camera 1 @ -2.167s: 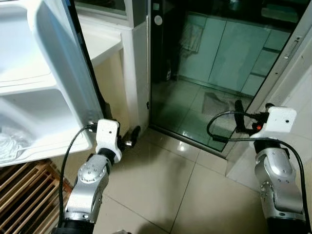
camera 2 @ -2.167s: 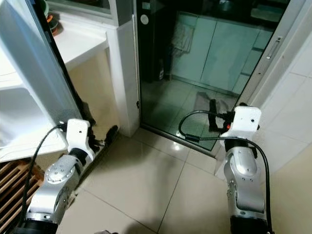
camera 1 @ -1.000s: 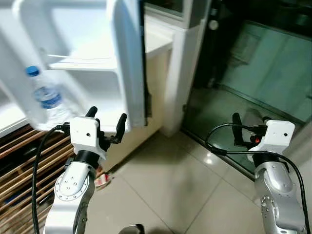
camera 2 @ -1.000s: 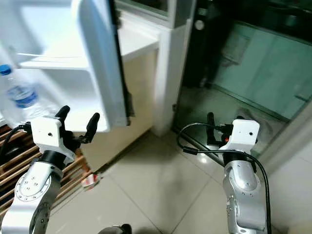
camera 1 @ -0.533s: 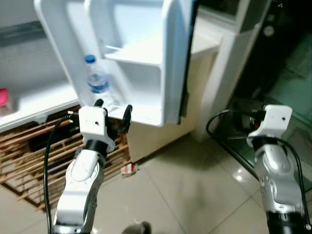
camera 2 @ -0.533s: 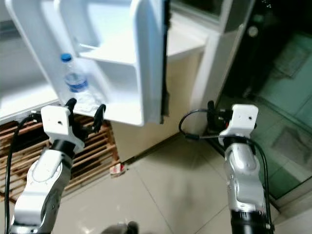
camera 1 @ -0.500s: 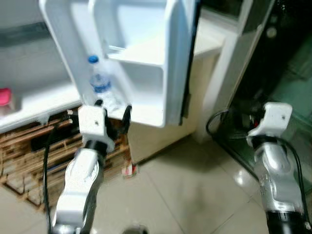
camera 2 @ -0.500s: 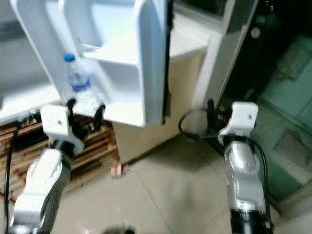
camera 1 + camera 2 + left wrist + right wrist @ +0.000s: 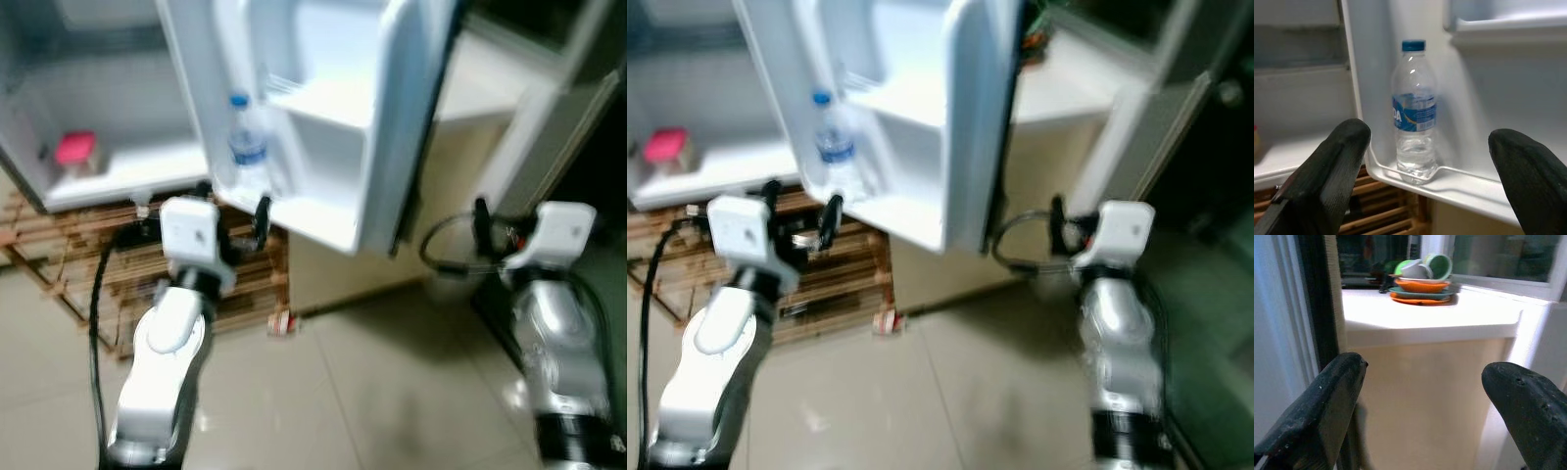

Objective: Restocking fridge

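Clear plastic water bottle (image 9: 1414,110), blue cap, upright in bottom shelf of open white fridge door (image 9: 392,117), at shelf's corner. Left pincer (image 9: 1425,156) spread wide, empty, just before bottle, not touching. Pink container (image 9: 74,149) on fridge interior shelf (image 9: 127,171). Wooden slatted pallet (image 9: 69,255) under fridge; glossy beige tile floor (image 9: 343,392). Right pincer (image 9: 1420,396) wide, empty, facing white worktop (image 9: 1435,308) with stacked bowls (image 9: 1422,281).
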{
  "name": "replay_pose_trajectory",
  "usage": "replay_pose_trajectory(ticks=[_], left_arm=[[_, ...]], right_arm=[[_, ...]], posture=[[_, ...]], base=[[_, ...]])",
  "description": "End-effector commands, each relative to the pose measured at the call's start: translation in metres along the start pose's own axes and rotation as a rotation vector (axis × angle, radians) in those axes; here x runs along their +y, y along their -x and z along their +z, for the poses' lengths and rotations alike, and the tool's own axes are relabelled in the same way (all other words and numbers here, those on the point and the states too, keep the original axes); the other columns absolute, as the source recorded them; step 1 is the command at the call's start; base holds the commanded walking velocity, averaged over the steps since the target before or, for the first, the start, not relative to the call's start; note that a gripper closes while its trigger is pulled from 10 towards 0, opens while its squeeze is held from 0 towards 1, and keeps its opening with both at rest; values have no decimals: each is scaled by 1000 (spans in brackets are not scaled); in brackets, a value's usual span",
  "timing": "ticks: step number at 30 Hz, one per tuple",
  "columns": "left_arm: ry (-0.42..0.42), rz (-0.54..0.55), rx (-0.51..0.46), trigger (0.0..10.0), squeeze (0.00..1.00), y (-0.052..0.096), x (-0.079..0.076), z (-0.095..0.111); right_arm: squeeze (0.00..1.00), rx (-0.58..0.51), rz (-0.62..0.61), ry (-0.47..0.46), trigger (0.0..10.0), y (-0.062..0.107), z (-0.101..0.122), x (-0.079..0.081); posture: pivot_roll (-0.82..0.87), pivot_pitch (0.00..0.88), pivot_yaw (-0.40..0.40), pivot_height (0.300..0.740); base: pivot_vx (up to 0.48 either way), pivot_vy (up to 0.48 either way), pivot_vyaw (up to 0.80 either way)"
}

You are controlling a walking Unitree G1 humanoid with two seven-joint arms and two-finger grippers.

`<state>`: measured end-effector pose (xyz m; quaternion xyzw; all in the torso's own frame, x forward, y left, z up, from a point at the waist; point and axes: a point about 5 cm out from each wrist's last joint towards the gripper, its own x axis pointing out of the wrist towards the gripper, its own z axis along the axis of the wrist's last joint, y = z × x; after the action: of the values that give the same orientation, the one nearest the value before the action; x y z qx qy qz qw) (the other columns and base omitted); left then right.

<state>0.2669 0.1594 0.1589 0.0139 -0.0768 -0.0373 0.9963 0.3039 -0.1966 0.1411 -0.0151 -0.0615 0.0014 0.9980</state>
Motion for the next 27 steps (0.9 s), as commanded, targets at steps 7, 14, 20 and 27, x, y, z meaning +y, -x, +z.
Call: replay_pose_trajectory(ticks=[7,14,20,27], left_arm=[[37,-15,-9,10000,0,-4,-10,2],[19,-39,28,10000,0,-3,-11,-4],[-58,89,239,10000,0,16,25,-47],[-26,317,575,10000,0,58,70,-117]], right_arm=[[0,-11,-26,26,10000,7,0,-9],[0,21,-98,29,10000,11,-6,-18],[0,39,-112,35,10000,10,-7,-22],[0,50,-111,39,10000,9,-9,-23]], posture=[[-100,0,10,740],[-98,0,9,740],[-96,0,10,740],[-91,0,9,740]], base=[[468,0,591],[0,0,168],[0,0,0],[0,0,0]])
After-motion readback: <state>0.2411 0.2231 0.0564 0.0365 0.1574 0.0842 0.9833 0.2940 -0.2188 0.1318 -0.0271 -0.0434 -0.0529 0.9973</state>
